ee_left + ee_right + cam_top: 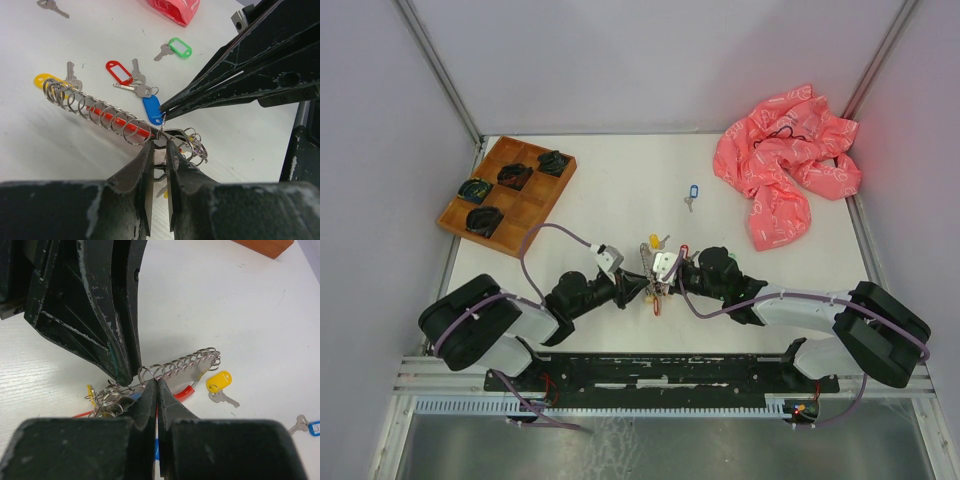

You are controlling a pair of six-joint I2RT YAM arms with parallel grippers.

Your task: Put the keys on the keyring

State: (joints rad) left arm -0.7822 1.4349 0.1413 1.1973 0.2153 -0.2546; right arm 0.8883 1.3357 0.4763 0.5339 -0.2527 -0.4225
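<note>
While both arms converge on the keyring in the top view, it reads there only as a small silver and red tangle; the wrist cams carry the detail.

Left wrist:
- The keyring is a row of wire rings strung along a red piece, with a cluster of rings at its near end.
- The left gripper straddles that cluster with a narrow gap between its jaws and metal in the gap. Can't tell if it is actually clamped.
- The blue-tag key lies beyond the ring row.
- The red-tag key lies just beyond the keyring, and the green-tag key farther off.

Right wrist:
- The right gripper is fully closed, its tip right at the base of one ring in the row. Can't tell if the wire is pinched.
- The yellow-tag key lies just beside the far end of the row.

The top view shows:
- A second blue-tag key lies well apart from the keyring, on the side away from the arm bases.
- The wooden tray is far left of the keyring.
- The pink bag is far right of it.
</note>
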